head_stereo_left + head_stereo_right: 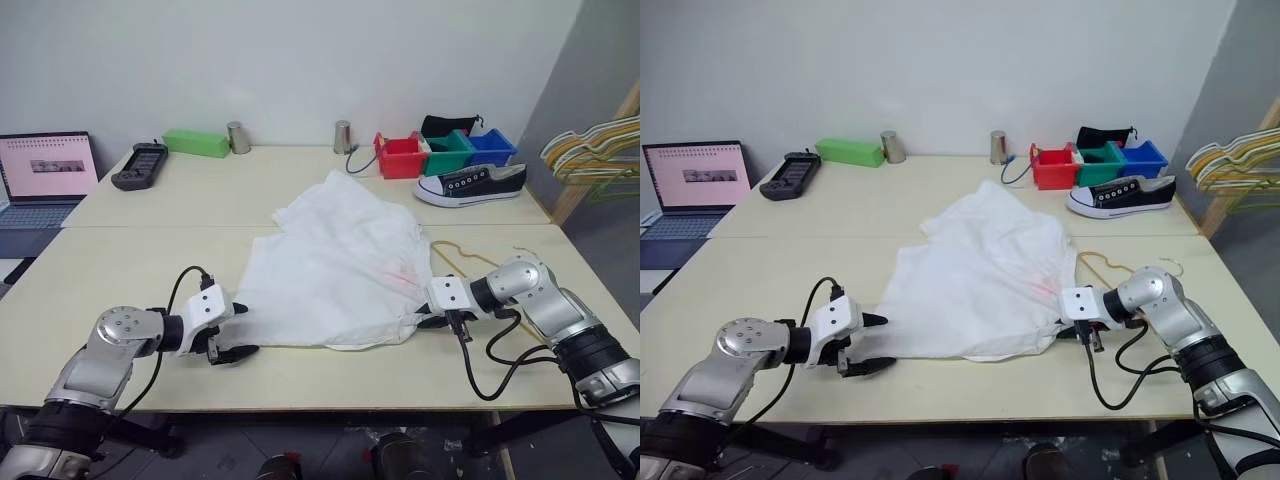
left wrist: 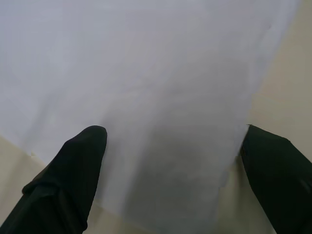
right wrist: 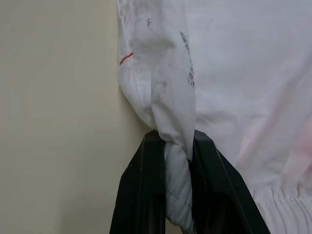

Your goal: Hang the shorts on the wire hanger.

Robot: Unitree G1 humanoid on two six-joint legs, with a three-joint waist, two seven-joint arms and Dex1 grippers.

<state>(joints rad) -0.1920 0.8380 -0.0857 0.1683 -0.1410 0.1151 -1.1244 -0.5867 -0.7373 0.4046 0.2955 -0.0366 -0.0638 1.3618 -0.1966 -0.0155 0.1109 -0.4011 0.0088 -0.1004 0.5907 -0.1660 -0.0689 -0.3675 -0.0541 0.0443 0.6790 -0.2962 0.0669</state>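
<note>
We see the right gripper (image 1: 424, 319) clamped on a bunched fold of the shorts (image 1: 335, 265) at their near right corner; in the right wrist view its two black fingers (image 3: 146, 195) pinch a twisted roll of white cloth between them, just by the gathered waistband. The left gripper (image 1: 232, 333) has its jaws spread wide, and in the left wrist view the two fingers (image 2: 73, 175) straddle the near left edge of the cloth, one over the fabric and one over the bare table (image 1: 130, 270); we cannot tell whether they touch it.

The shorts lie spread and rumpled across the middle of the table, with a faint reddish patch showing through towards the right. The wire hanger (image 1: 462, 257) lies flat just right of them, partly under the cloth and behind the right arm.

Farther off, at the far right, we find a black shoe (image 1: 470, 185) and red, green and blue bins (image 1: 446, 153). A laptop (image 1: 45, 180) sits at the far left.
</note>
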